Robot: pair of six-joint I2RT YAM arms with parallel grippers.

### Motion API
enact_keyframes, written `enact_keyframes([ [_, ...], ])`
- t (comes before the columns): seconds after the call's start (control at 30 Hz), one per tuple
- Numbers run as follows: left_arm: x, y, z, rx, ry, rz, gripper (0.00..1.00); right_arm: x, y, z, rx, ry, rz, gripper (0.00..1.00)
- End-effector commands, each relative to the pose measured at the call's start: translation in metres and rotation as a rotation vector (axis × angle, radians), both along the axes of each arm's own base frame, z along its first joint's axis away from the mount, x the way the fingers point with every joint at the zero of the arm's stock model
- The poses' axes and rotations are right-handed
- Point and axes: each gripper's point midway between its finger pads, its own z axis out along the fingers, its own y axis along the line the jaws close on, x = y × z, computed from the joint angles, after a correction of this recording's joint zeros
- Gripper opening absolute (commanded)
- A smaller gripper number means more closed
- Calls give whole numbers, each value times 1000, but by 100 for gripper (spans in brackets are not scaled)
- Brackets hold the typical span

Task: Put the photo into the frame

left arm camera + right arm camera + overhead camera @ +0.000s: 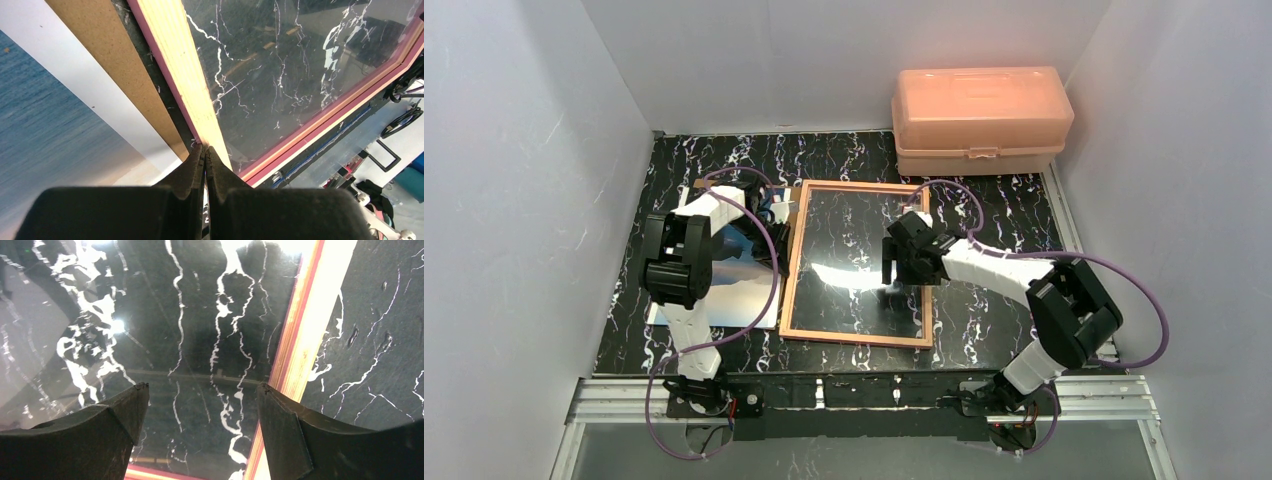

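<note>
Peach plastic box (982, 118) at the back of the black marble table (1014, 210) has its lid down, so no telling what's inside. Frame (791, 270) lies flat mid-table, wood side up, with only its clear pane in it. Photo (45, 130) sits picture-up just left of it, on a brown backing board (115, 75). Left gripper (205, 150) is pinched together, tips at the frame's left rail. Right gripper (202, 395) hovers spread wide over the pane.
</note>
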Motion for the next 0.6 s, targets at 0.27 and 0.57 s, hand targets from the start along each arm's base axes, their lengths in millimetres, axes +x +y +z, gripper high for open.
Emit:
enact_keyframes([
  [0.27,-5,-7,19,-89,24,17,0,22,16,94,124,-195,3,90],
  [0.57,-15,-13,4,-102,47,5,0,20,-10,95,114,-183,-52,91],
])
